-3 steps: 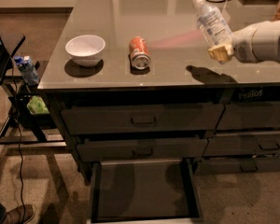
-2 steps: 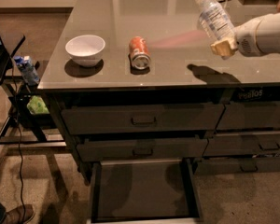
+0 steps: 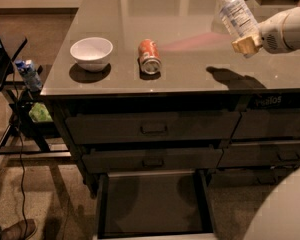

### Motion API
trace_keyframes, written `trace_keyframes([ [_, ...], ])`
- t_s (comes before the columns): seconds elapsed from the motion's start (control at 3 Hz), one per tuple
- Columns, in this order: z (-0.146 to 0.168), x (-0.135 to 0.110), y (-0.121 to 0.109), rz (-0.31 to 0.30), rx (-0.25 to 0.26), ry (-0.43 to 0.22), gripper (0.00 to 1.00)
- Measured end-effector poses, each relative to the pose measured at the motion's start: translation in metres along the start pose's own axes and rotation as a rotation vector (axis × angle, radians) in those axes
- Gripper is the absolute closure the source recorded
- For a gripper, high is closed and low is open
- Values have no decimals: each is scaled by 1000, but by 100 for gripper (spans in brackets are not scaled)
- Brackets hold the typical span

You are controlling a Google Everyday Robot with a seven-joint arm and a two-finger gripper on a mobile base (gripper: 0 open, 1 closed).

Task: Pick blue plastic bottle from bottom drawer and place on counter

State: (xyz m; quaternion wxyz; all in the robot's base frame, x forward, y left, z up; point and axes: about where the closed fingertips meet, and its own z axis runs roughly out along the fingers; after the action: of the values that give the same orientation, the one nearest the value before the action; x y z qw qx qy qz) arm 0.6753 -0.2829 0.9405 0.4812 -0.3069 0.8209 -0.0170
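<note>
My gripper (image 3: 246, 45) is shut on the blue plastic bottle (image 3: 235, 13), a clear bottle with a white cap and printed label. I hold it tilted, cap up and to the left, in the air above the right part of the counter (image 3: 190, 69). Its shadow falls on the counter just below. The bottom drawer (image 3: 152, 204) stands pulled open under the two upper drawers, and its dark inside shows nothing in it.
A white bowl (image 3: 91, 53) and an orange soda can (image 3: 149, 57) lying on its side rest on the counter's left half. At far left, a black side table holds a blue-and-white container (image 3: 28, 74). A shoe (image 3: 17, 229) shows at bottom left.
My arm has carried the bottle slightly up and to the right above the counter. A large white rounded shape has come into view at bottom right; nothing else has moved.
</note>
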Motion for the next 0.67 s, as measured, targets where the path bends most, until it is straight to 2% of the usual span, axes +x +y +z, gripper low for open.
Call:
trace_keyframes([
  [0.33,8,2,12,-16,-70,37,100],
  [0.67,14,23,40,-42,-206,112,100],
])
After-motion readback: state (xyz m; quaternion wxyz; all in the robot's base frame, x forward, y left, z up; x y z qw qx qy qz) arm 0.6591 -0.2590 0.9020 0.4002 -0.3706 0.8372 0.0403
